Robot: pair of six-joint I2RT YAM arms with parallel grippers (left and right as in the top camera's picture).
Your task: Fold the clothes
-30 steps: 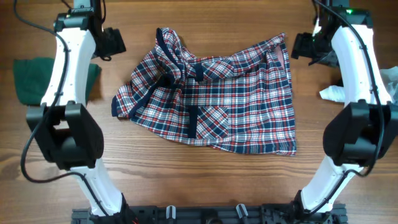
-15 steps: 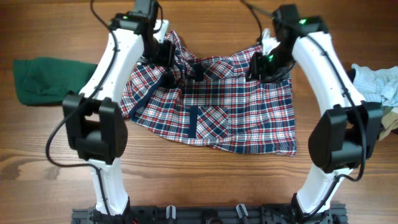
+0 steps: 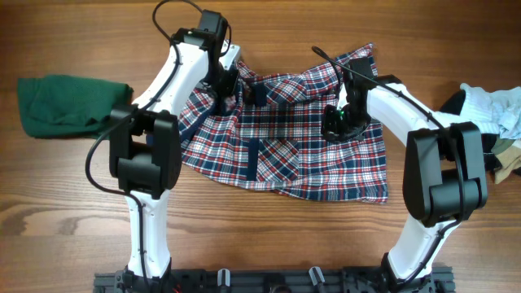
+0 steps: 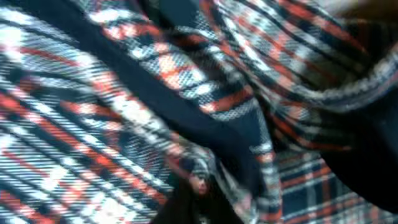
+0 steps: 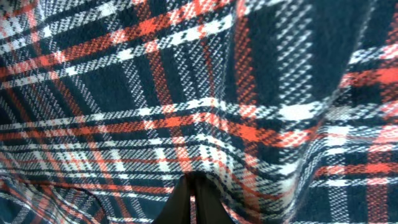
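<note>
One plaid shirt (image 3: 293, 155) lies spread, rumpled, seemingly bunched toward upper left.

Frame filled edge to edge with plaid shirt (image 4: 93, 143) in red, navy and white; blurred throughout. Broad navy trim (image 4: 205, 121) running diagonally from upper left toward lower centre, creased and partly overlapped by folds. Rumpled, bunched cloth just above bottom centre. Dark tool (image 4: 189, 208) at bottom centre, touching the bunched cloth; finger spacing not discernible through the blur. Deep shadow along lower right edge. Narrow brown sliver of desk (image 4: 373, 5) at top right corner.
</note>
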